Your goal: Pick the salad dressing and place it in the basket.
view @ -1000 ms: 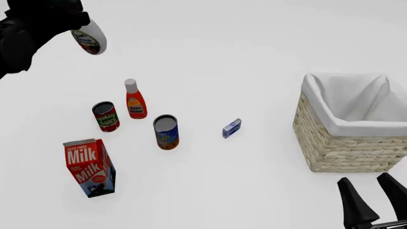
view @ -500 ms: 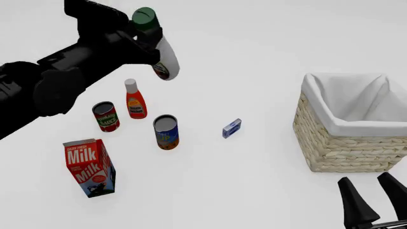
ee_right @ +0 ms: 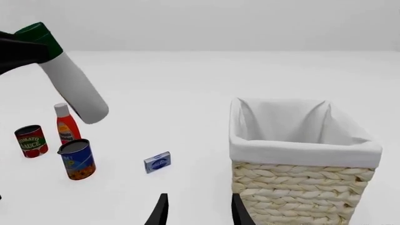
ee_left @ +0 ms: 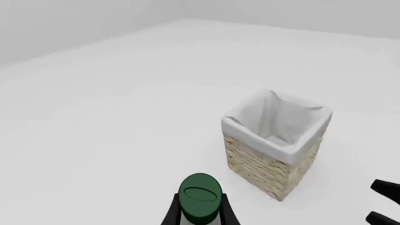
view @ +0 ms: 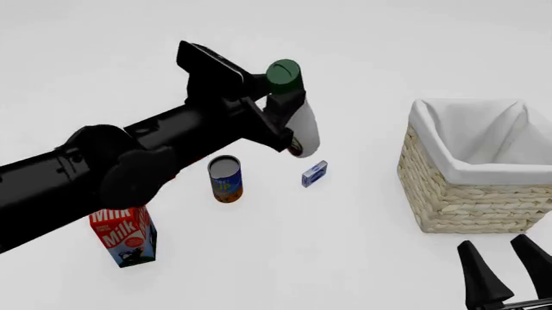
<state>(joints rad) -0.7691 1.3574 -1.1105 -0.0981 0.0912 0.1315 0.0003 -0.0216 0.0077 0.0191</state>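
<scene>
Above the table, left gripper (view: 278,106) clamps the salad dressing (view: 294,113) aloft, well left of the basket (view: 470,194). Right wrist view alone shows ketchup bottle (ee_right: 64,129). Right gripper (view: 507,266) jaws apart.

Open table (view: 371,213) lies between the held bottle (view: 298,123) and the basket (view: 470,194) — only a small blue box (view: 314,173) sits low under that stretch, with a blue can (view: 225,178) near it. The basket's mouth is open from above. The right gripper (view: 509,271) hangs in front of the basket's near wall, off the direct line — the milk carton (view: 123,237) stays far left.
</scene>
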